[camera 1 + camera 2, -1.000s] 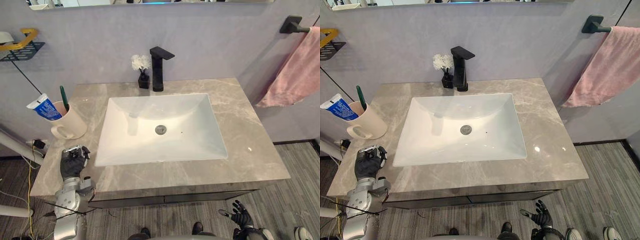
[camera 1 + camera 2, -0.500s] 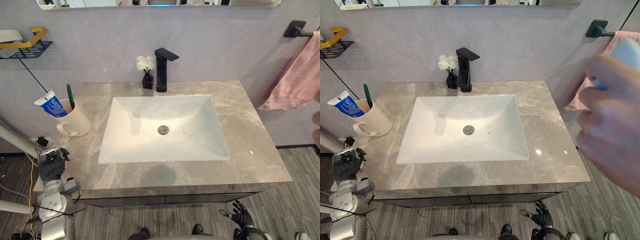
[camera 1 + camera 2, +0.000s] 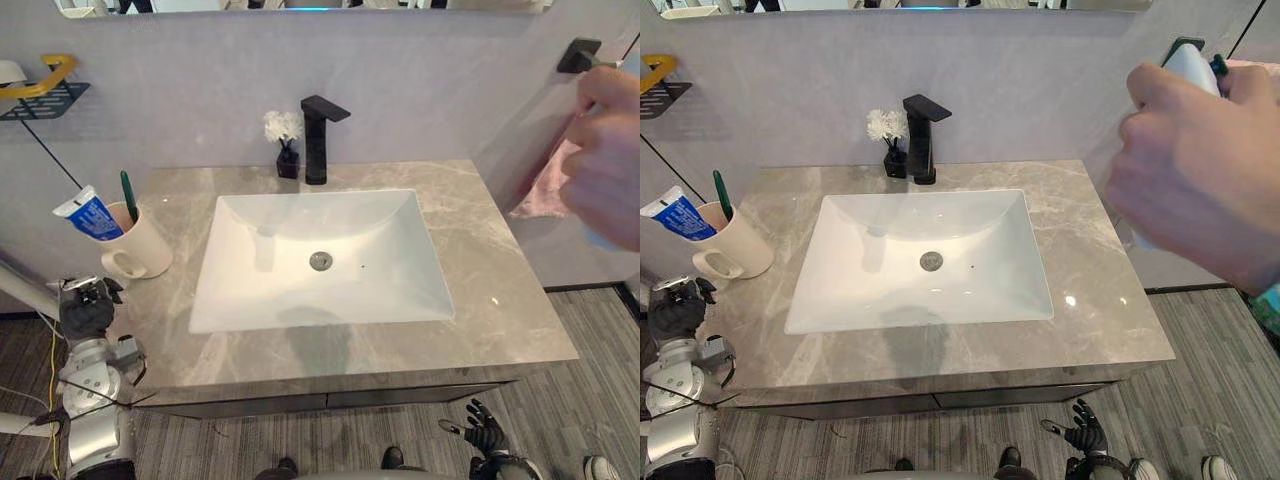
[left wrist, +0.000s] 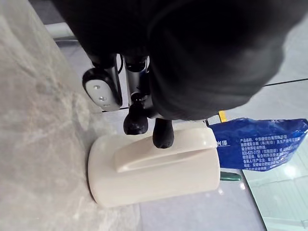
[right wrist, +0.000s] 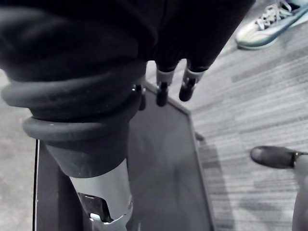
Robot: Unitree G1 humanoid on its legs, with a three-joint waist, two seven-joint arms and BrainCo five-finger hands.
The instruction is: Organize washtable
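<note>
Shelf [image 3: 40,95]: on the wall, upper left, above the counter.
Left hand [image 3: 88,310]: at the counter's [image 3: 500,290] left edge, just in front of the cup; it is nearly closed.
Cup [image 3: 140,245]: upright at the counter's left, holding the toothpaste [image 3: 88,215] and toothbrush [image 3: 128,192].
Sink [image 3: 400,280]: takes up the middle; vase [image 3: 287,160] and tap [image 3: 317,140] stand behind it.
Open room: bare front strip and the slab right of the sink.
Right hand [image 3: 485,433]: low, in front of the counter, spread wide, holding nothing.
Person's hand [image 3: 1200,180]: raised at the right, gripping a bottle [image 3: 1192,65].
Towel [image 3: 540,190]: on the right wall.
</note>
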